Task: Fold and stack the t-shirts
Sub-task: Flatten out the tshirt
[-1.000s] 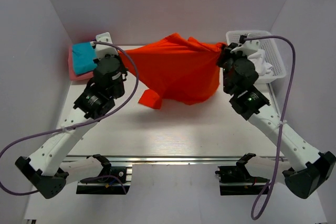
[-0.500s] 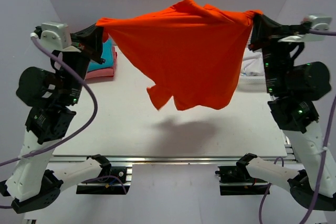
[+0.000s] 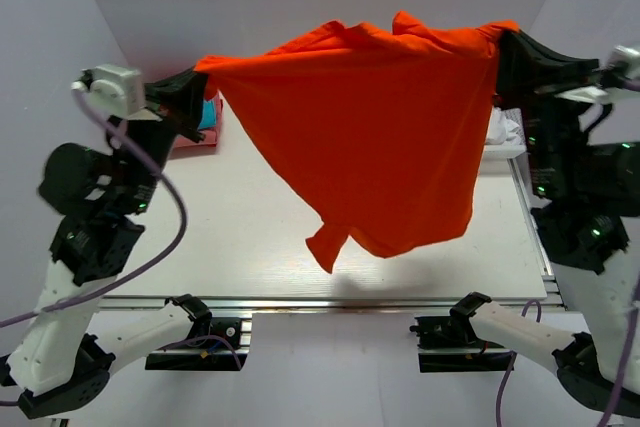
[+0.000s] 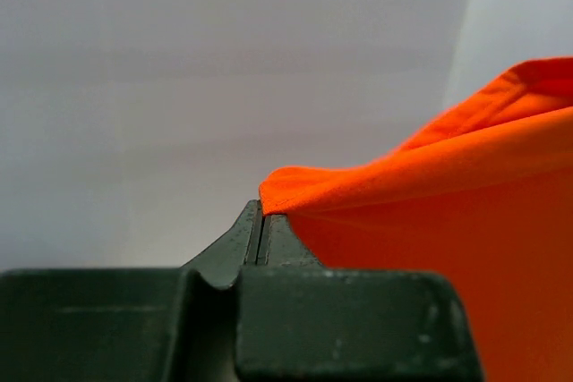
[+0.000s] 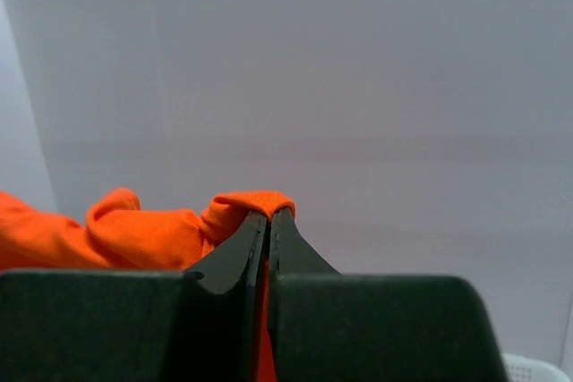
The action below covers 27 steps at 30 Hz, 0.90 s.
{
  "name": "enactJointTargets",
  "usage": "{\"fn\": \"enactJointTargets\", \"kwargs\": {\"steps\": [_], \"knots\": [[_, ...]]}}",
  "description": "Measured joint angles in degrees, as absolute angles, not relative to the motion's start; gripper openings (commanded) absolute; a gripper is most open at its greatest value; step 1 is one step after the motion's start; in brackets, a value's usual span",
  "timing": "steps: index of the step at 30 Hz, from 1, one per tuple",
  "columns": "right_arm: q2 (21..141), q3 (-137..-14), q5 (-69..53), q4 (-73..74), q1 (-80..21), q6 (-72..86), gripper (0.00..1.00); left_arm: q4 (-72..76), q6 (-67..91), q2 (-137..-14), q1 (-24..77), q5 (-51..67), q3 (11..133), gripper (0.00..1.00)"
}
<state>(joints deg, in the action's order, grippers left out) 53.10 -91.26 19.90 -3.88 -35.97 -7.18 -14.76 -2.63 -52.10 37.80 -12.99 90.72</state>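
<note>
White table [image 3: 230, 237], orange-red t-shirt [image 3: 380, 137] now higher, perhaps nearer, left tool [image 3: 200, 79], right tool [image 3: 497, 42] pinching it

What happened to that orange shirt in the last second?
Both arms rose and lifted it off the table. The orange shirt, bunched low at the far side a second ago, now hangs spread in the air between the left tool and the right tool. Neither let go; both stay clamped on its top corners. The teal shirt on the pink one seems unmoved.
</note>
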Motion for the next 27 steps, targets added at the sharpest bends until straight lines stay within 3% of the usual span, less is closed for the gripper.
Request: {"fn": "enactJointTargets", "kwargs": {"steps": [8, 15, 21, 25, 27], "knots": [[68.2, -84.0, 28.1, -10.9, -34.9, -7.7, 0.00, -9.8, 3.2, -56.0, 37.2, -28.1, 69.6, 0.00], [94.9, -82.6, 26.1, -10.4, -31.5, -3.3, 0.00, -13.1, 14.5, -77.2, 33.1, -34.1, 62.8, 0.00], [121.0, -103.0, 21.6, -3.4, -29.0, -0.6, 0.00, -16.8, 21.7, -97.0, 24.4, -27.9, 63.9, 0.00], [131.2, -112.9, 18.7, -2.7, -28.5, -1.8, 0.00, -18.3, 23.8, -103.5, 19.0, -22.9, 65.6, 0.00], [133.4, -114.2, 17.3, -2.8, -28.5, -2.4, 0.05, -18.9, 24.3, -104.7, 17.0, -20.8, 67.2, 0.12]]}}
